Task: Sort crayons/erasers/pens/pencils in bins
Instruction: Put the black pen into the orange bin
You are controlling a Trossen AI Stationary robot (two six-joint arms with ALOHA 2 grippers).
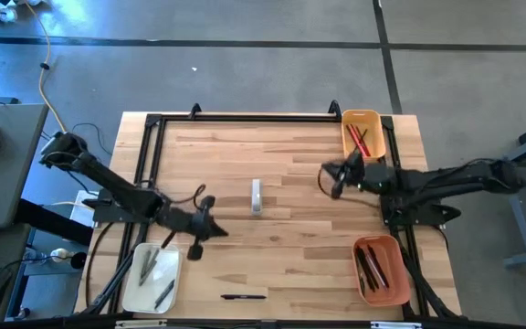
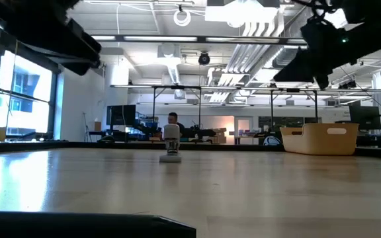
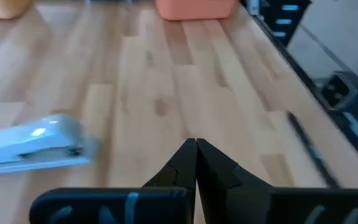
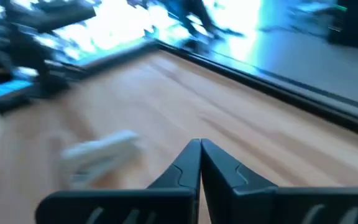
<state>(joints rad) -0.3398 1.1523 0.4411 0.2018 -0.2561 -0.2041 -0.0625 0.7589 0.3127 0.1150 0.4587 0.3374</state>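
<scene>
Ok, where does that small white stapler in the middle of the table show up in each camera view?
High view: the stapler lies mid-table, between both arms.
Low view: it stands centre-left on the tabletop.
Left wrist view: it lies beyond the shut left end effector.
Right wrist view: a blurred pale shape, probably it.
Shared landmark: the yellow bin.

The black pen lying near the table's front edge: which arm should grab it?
Probably the left. Its gripper hangs just above and to the left of the pen, beside the white bin. The right gripper is farther away, near the yellow bin. Both jaws are shut.
</scene>
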